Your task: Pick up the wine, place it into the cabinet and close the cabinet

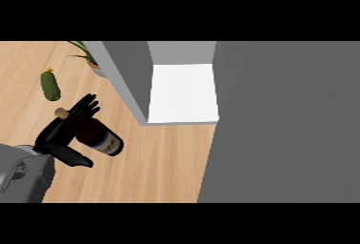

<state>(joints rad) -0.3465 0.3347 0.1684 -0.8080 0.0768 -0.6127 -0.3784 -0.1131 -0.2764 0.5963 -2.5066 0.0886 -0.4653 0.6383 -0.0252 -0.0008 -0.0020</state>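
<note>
A dark wine bottle point(100, 137) with a cork at its upper-left end and a pale label stands upright on the wooden counter point(162, 162) at the left. My left hand point(57, 132) is open beside it: the fingers point(85, 106) reach past the neck and the thumb point(79, 161) lies below the body, with the bottle hiding part of the hand. The cabinet point(128, 71) stands to the upper right of the bottle and is open, showing its white inner floor point(184, 93). My right hand is out of view.
A broad grey panel point(288, 124) fills the right side of the view beside the cabinet opening. A green cucumber point(51, 86) lies at the upper left, and a potted plant point(89, 59) stands next to the cabinet's left wall.
</note>
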